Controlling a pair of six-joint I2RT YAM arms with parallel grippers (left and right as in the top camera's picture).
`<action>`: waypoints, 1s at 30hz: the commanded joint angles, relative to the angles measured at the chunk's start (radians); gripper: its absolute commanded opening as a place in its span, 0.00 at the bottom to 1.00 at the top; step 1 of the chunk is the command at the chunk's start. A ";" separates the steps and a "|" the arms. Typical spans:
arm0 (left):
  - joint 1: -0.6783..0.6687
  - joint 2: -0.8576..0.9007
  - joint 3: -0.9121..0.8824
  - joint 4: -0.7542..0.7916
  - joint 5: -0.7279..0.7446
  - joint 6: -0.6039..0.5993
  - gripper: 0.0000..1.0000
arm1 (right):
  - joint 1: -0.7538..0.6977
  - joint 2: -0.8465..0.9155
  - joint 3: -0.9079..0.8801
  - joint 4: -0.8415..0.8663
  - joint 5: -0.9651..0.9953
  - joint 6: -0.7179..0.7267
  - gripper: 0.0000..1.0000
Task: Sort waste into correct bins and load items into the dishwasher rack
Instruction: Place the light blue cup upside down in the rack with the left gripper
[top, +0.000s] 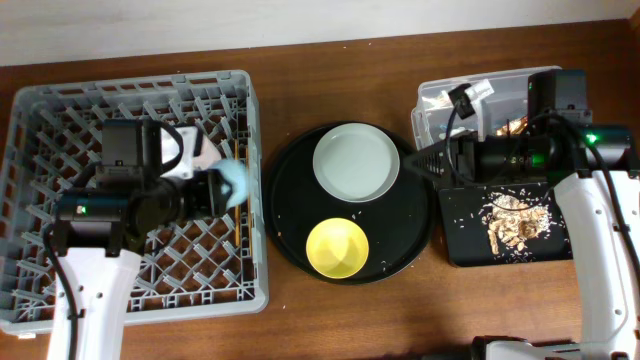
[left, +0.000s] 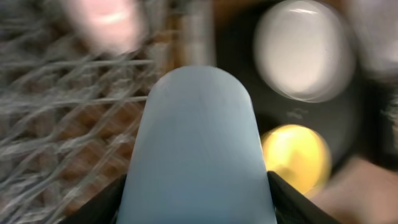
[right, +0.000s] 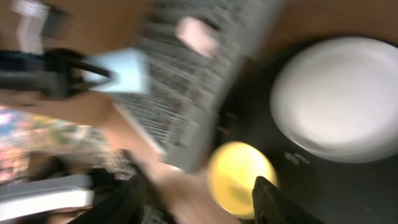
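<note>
Light-blue cup (left: 198, 143): light, rigid, probably slippery; pinched across its sides in left tool (top: 224, 190), rack (top: 130, 86) beneath; right tool (right: 199, 199) spread, empty.

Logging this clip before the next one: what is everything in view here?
dishwasher rack: one, grey, left of table
light-blue cup: one, held over the rack's right side
pink cup: one, blurred, in the rack
round tray: one, black, centre
plate: one, white, on round tray
bowl: one, yellow, on round tray
clear tub: one, far right
napkin: one, white, in clear tub
wrapper: one, gold-brown, in clear tub
black tray: one, rectangular, right
food scraps: several, beige, in black tray
table: one, brown wood
left gripper: closed on light-blue cup
right gripper: open, empty
</note>
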 joint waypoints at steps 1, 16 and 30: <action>0.005 0.000 -0.016 -0.040 -0.396 -0.159 0.41 | -0.004 -0.007 0.008 -0.042 0.336 -0.003 0.57; 0.004 0.247 -0.139 0.218 -0.383 -0.177 0.41 | -0.004 -0.007 0.008 -0.083 0.407 -0.003 0.57; -0.027 0.196 -0.100 0.216 -0.325 -0.176 0.77 | -0.004 -0.006 0.008 -0.082 0.461 -0.003 0.99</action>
